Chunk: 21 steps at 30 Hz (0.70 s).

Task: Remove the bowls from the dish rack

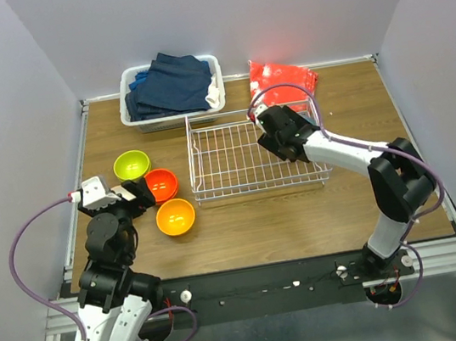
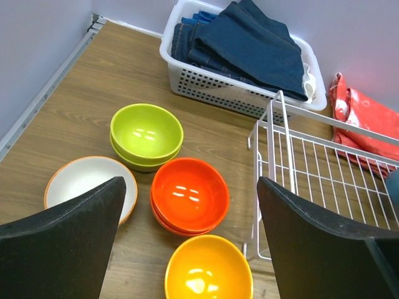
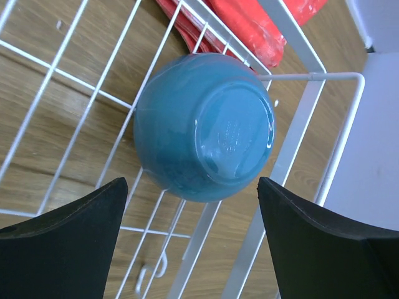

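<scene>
Tub (image 1: 128,110) of clothes (image 1: 172,83) and a red packet (image 1: 283,76) on a wooden surface (image 1: 303,211)

The white plastic tub stands at the back edge of the brown wood-grain surface, left of centre, its long side wall pierced with rows of small square holes. Folded dark blue clothes are heaped in it above the rim, and a bit of white cloth (image 1: 215,95) shows at its right end. To its right, apart from it, the glossy, crinkled packet lies by the back edge. Plain pale walls (image 1: 221,8) close the surface in at the back and both sides.
</scene>
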Motion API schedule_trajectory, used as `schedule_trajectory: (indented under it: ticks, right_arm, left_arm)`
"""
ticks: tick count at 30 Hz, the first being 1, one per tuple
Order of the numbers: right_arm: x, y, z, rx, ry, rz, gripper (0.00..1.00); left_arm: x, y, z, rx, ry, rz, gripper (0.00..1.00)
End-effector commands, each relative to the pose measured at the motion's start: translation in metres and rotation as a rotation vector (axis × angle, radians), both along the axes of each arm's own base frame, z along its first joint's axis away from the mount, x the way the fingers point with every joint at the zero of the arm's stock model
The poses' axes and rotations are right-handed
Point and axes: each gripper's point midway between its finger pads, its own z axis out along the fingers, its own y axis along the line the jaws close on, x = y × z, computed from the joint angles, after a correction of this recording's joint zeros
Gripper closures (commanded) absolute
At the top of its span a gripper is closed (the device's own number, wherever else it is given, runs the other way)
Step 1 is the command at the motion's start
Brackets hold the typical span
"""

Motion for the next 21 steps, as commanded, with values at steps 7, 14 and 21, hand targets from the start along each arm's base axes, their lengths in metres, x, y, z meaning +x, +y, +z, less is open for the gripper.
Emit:
schedule_trajectory:
  ticks: [7, 14, 21]
  right_arm:
    - [0.007, -0.012, -0.027, -0.263, 0.023, 0.056, 0.07]
    - [0.009, -0.013, -0.046, -0.306, 0.034, 0.081, 0.06]
    - [0.013, -0.019, -0.057, -0.36, 0.015, 0.059, 0.07]
  left_arm:
    - [-0.004, 0.003, 0.003, 0.017, -0.033, 0.013, 0.05]
    - [-0.003, 0.003, 0.003, 0.019, -0.033, 0.015, 0.05]
    - [-0.004, 0.004, 0.003, 0.02, -0.033, 0.016, 0.05]
